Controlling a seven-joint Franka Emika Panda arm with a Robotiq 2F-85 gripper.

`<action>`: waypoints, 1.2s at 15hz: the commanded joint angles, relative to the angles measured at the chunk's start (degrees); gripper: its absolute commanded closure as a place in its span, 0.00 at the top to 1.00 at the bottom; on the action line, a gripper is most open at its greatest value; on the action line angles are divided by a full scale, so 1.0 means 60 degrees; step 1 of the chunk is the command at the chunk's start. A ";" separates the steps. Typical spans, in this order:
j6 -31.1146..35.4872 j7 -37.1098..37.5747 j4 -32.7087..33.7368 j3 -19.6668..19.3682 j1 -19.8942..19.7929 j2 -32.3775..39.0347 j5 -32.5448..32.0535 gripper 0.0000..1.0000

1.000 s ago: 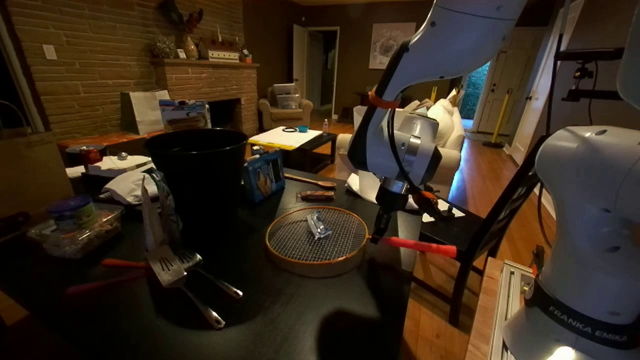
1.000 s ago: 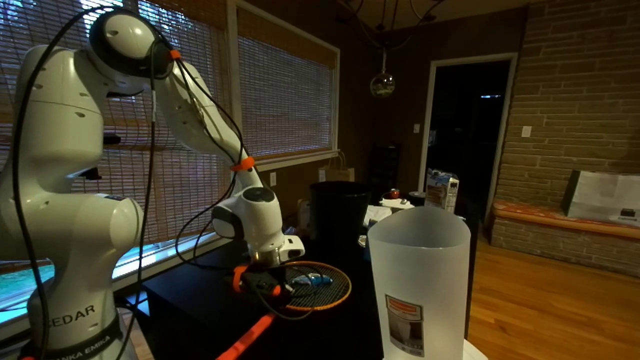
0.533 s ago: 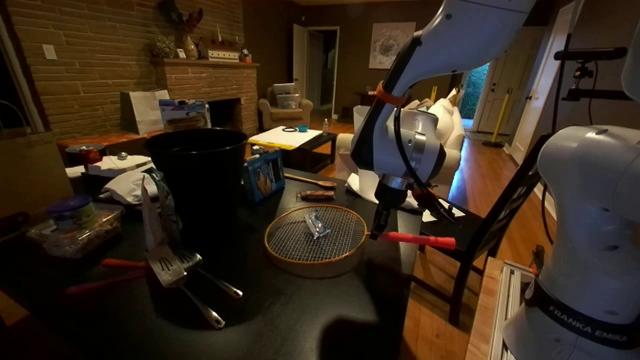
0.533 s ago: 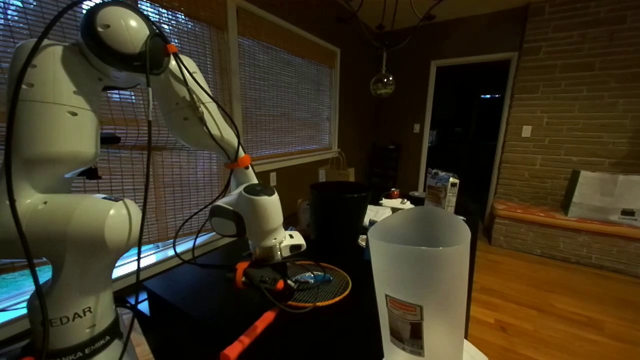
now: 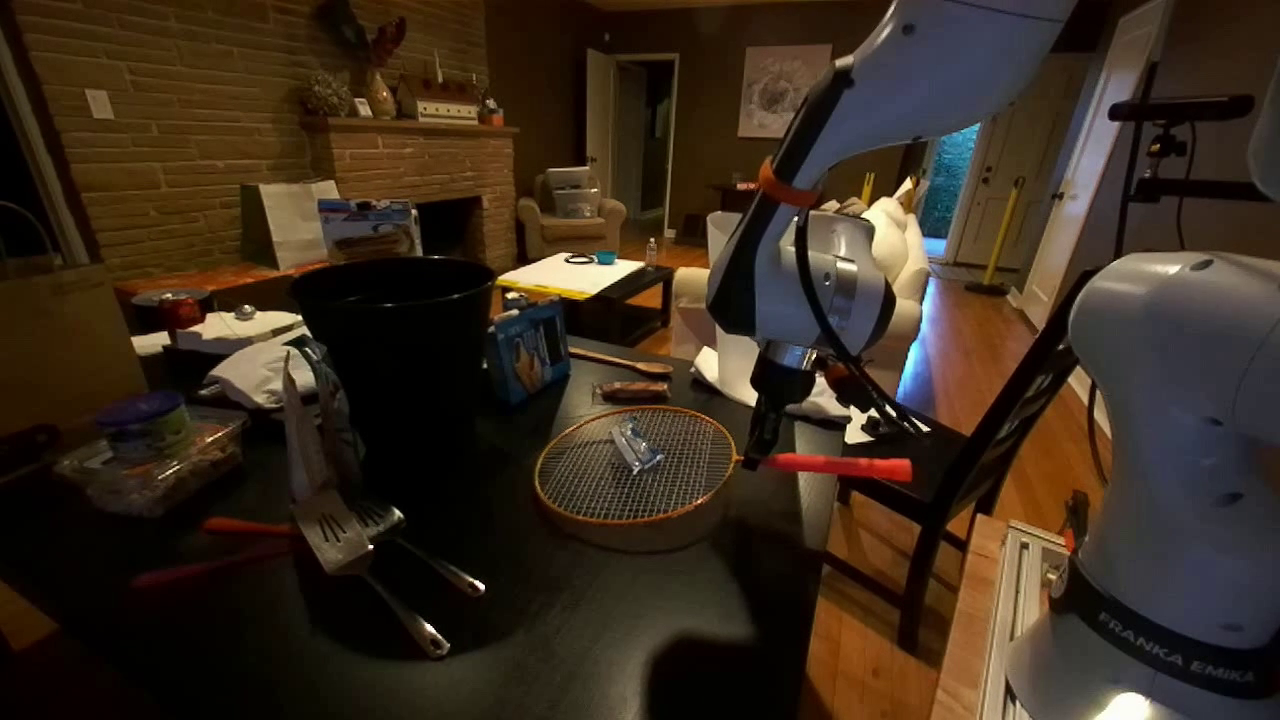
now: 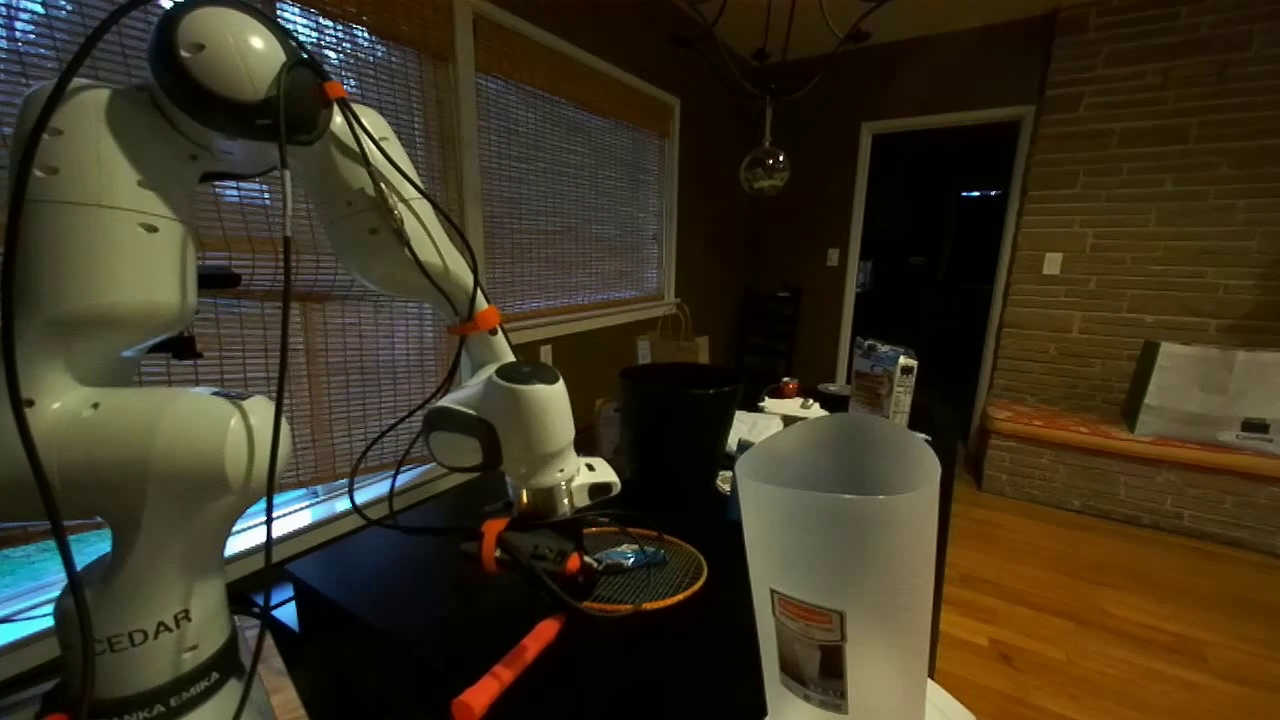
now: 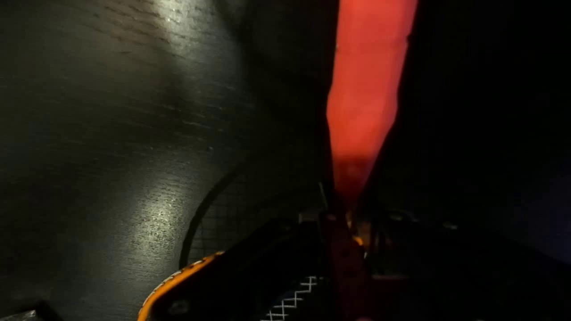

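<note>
A racket has an orange head point(image 5: 692, 455) with pale strings and a red handle point(image 5: 845, 466). My gripper point(image 5: 755, 460) is shut on the thin shaft between head and handle. The racket is about level and appears raised slightly off the black table point(image 5: 570, 620). In the wrist view the handle point(image 7: 366, 80) points upward from the jaws, and part of the orange rim point(image 7: 178, 280) and a shadow of the strings show. A silver and blue wrapped packet point(image 5: 636, 447) lies on the strings; it also shows in an exterior view point(image 6: 630, 557). The fingertips are dark in the wrist view.
A tall black bin point(image 5: 400, 360) stands beyond the racket head, by a blue box point(image 5: 530, 352). A wrapped snack point(image 5: 632, 390) and wooden spoon point(image 5: 630, 363) lie behind. Metal spatulas point(image 5: 335, 535) lie nearer. A frosted bin point(image 6: 850, 570) stands opposite. A chair point(image 5: 940, 470) adjoins the table.
My gripper and the racket have risen a little, the handle most clearly. The packet stays on the strings. The upper arm has shifted slightly back.
</note>
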 commanded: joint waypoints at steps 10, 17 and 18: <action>-0.1803 0.1510 0.0558 -0.4979 0.4000 -0.0260 -0.2204 0.03; -0.4007 0.0788 0.1253 -0.8536 0.7498 0.1470 -0.0643 0.03; -0.4597 0.0714 0.1285 -0.9144 0.8018 0.1997 -0.0349 0.03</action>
